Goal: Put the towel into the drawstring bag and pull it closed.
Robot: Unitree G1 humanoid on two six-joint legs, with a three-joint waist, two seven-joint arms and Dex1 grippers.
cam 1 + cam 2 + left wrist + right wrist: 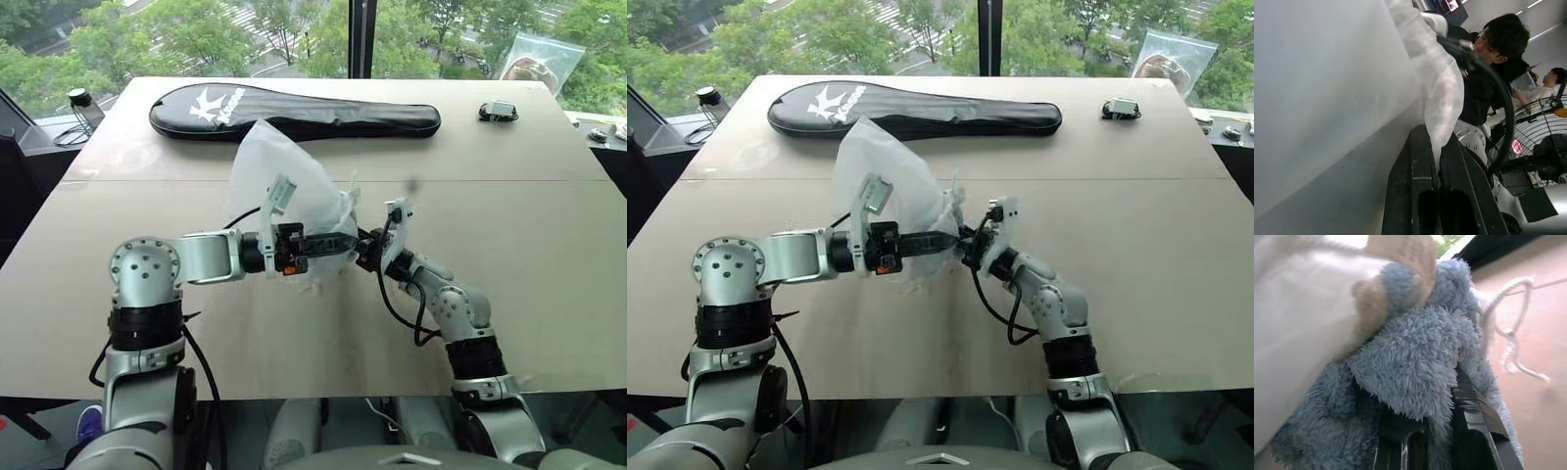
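Note:
The drawstring bag [279, 181] is translucent white and crinkly, held up off the table with its body standing toward the far side. My left gripper [348, 243] reaches in from the left and is shut on the bag's rim; the left wrist view shows thin fabric [1442, 98] pinched between the black fingers [1415, 186]. My right gripper [370, 251] meets it from the right and is shut on the towel [1415, 367], a fluffy light-blue cloth pressed against the bag's white film [1298, 323]. A white drawstring cord [1508, 333] dangles in a loop beside the towel.
A long black racket case [294, 111] lies across the far side of the wooden table [529, 225]. A small black device [498, 111] sits at the far right, a clear zip bag [534, 64] behind it, a black-topped device with a cable at the far left. People [1498, 54] and a fan [1542, 137] stand nearby.

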